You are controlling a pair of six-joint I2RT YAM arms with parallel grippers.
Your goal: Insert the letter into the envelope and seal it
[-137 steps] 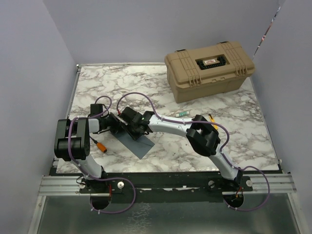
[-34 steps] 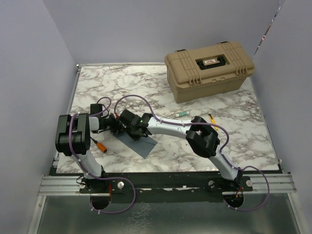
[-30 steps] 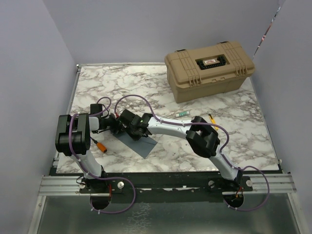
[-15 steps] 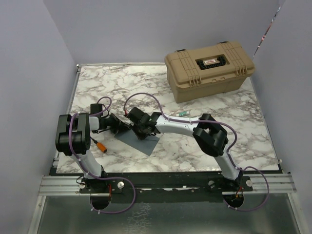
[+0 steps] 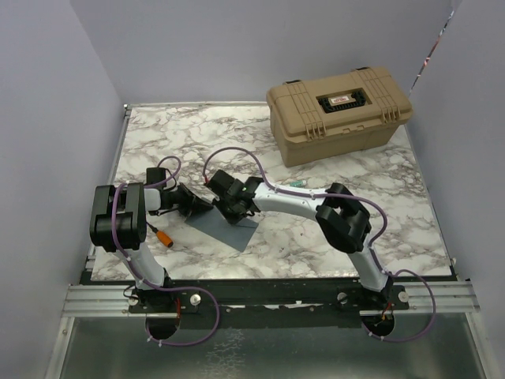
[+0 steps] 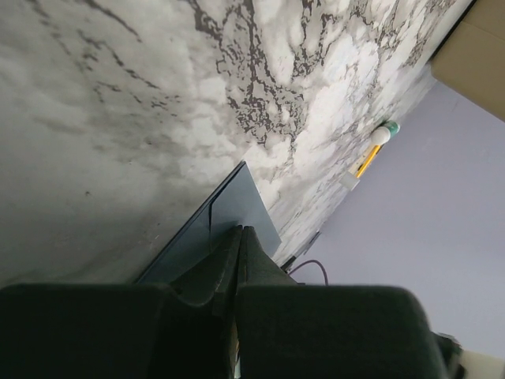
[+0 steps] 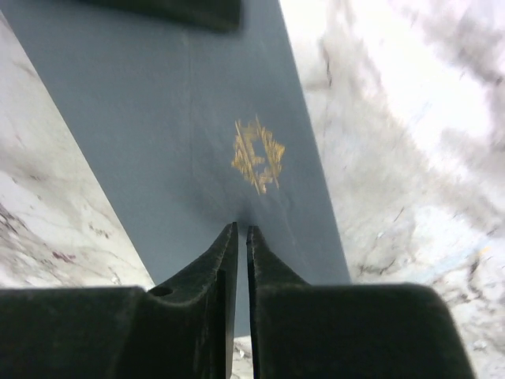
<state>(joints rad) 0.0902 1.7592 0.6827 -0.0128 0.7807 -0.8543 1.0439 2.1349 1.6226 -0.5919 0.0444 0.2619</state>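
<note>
1. Two grippers of mine meet at the envelope [image 5: 225,233], which lies on the marble worktop [image 5: 181,134] well apart from the tan case [image 5: 339,113], toward its near left.
2. My left gripper [image 6: 240,234] is closed on the envelope's edge farthest from the case, fingers pressed together. That edge looks lifted a little off the worktop.
3. My right gripper [image 7: 241,230] hangs over the envelope's middle. Its fingers are barely parted, with a thin slit between them and nothing in it.
4. The right fingertips stop just short of a gold emblem [image 7: 257,155] on the blue-grey face. I cannot tell whether they touch the paper.
5. The envelope's long edges run straight, with bare marble showing along both of them.
6. Between the case and the envelope the worktop is open, and more bare marble spreads to the left of the case.
7. A small green-capped tube [image 5: 296,183] lies near the case's front side, with a yellow pencil [image 6: 367,160] near it.
8. An orange-tipped tool [image 5: 162,235] lies well apart from the case, beyond the envelope and beside my left arm.
9. My right forearm stretches above the worktop from in front of the case to the envelope.
10. Lilac walls [image 5: 55,118] close in the worktop, and the case sits near the right one.
</note>
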